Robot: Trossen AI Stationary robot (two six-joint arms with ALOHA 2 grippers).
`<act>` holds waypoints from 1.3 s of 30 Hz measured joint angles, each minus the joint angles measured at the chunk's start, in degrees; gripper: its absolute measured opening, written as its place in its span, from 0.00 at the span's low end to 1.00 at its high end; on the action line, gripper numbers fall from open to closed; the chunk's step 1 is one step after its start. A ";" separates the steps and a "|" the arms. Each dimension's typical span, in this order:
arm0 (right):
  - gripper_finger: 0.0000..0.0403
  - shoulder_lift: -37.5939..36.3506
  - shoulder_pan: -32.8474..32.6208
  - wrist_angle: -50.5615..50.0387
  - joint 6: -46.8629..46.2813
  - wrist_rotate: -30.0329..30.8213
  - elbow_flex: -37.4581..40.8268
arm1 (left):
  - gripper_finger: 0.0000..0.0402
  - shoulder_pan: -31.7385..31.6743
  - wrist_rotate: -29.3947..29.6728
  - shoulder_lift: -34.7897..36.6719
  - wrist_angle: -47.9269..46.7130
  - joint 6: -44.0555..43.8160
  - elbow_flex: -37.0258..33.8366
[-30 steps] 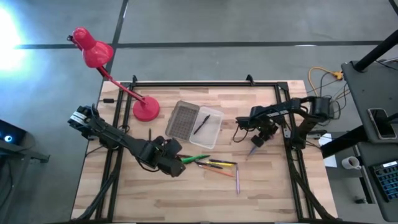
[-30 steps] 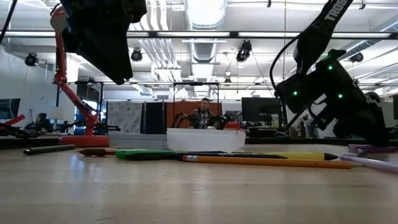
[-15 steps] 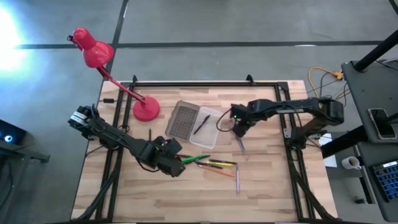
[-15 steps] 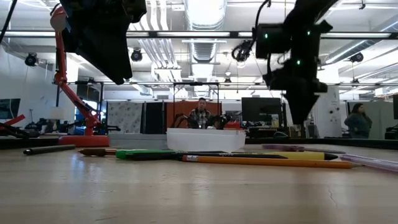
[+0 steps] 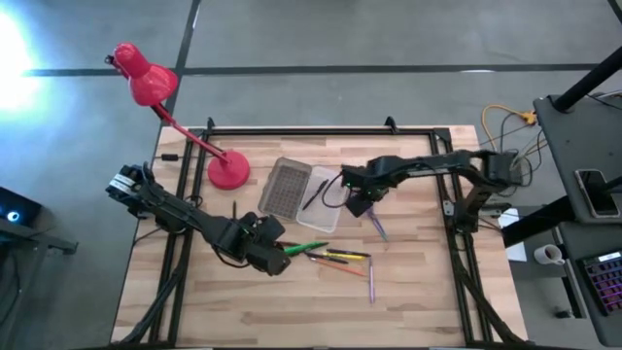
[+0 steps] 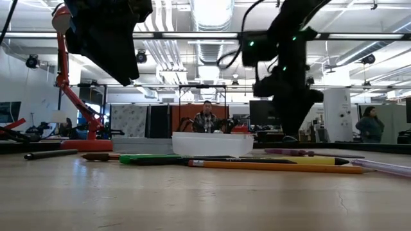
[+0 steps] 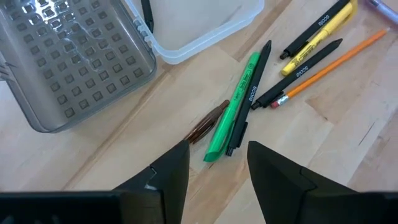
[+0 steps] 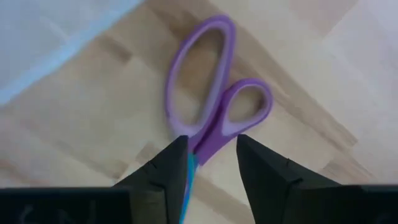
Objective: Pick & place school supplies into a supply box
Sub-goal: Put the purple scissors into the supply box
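Moved: right gripper (image 5: 358,202) has swung in from the table's right edge to the supply box (image 5: 303,193), over the scissors (image 8: 214,118).
Grasp: fingers part open, holding nothing, purple loops lying on the tabletop.
Left gripper (image 7: 214,180): parted, empty, above the green marker (image 7: 234,106) near the front edge.
Advice: I'd grip the scissors, then centre over the clear half before releasing.
Materials: ribbed grey half, smooth whitish half, plank tabletop (image 5: 428,292).

floor: grey concrete (image 5: 321,39) | ceiling: strip lights (image 6: 212,13) | desks, monitors (image 6: 263,114)
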State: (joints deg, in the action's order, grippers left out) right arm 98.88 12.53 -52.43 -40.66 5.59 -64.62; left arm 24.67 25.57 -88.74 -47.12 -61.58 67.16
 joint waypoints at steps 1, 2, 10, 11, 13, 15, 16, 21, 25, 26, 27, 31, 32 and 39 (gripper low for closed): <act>0.33 1.54 0.07 -0.41 -0.05 0.23 -0.80 | 0.37 0.03 0.00 0.03 0.00 -0.02 0.00; 0.34 3.01 0.18 -0.81 -0.03 0.80 -1.52 | 0.37 0.09 -0.03 0.08 -0.04 -0.02 0.00; 0.36 7.19 1.21 0.79 -1.69 2.10 -1.79 | 0.37 0.52 -0.51 0.77 -1.09 -0.02 0.00; 0.35 7.53 1.29 1.51 -2.11 1.86 -1.42 | 0.37 0.50 -0.51 0.77 -1.12 -0.02 0.00; 0.34 7.89 1.29 3.01 -2.94 1.84 -0.70 | 0.37 0.50 -0.49 0.77 -1.06 -0.02 -0.02; 0.32 8.10 1.29 4.70 -3.28 1.64 0.28 | 0.37 0.50 -0.48 0.77 -1.16 -0.03 -0.11; 0.31 8.12 1.38 5.31 -3.34 0.92 0.68 | 0.37 0.50 -0.49 0.77 -1.14 -0.03 -0.11; 0.26 8.10 1.53 6.65 -3.33 0.57 1.93 | 0.37 0.50 -0.47 0.77 -1.13 -0.02 -0.22; 0.18 8.07 1.89 7.19 -2.83 1.49 2.85 | 0.37 0.42 -0.47 0.77 -1.11 -0.03 -0.24; 0.16 8.07 1.91 7.27 -2.49 1.82 2.96 | 0.37 0.42 -0.45 0.77 -1.11 -0.04 -0.24; 0.14 8.07 1.95 7.31 -1.72 1.82 2.98 | 0.37 0.42 -0.44 0.77 -1.11 -0.04 -0.24; 0.11 6.85 1.93 7.51 1.00 1.66 3.19 | 0.37 0.42 -0.43 0.77 -1.11 -0.04 -0.30; 0.11 6.04 1.93 7.58 0.84 1.64 3.21 | 0.37 0.42 -0.44 0.77 -1.09 -0.04 -0.34; 0.11 -6.27 1.92 7.30 -8.46 5.23 3.06 | 0.37 0.42 -0.18 0.77 -1.10 -0.48 -0.46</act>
State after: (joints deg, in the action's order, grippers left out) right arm 92.62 14.45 -45.13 -49.12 10.82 -61.57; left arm 25.08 25.39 -87.96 -48.22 -62.06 66.70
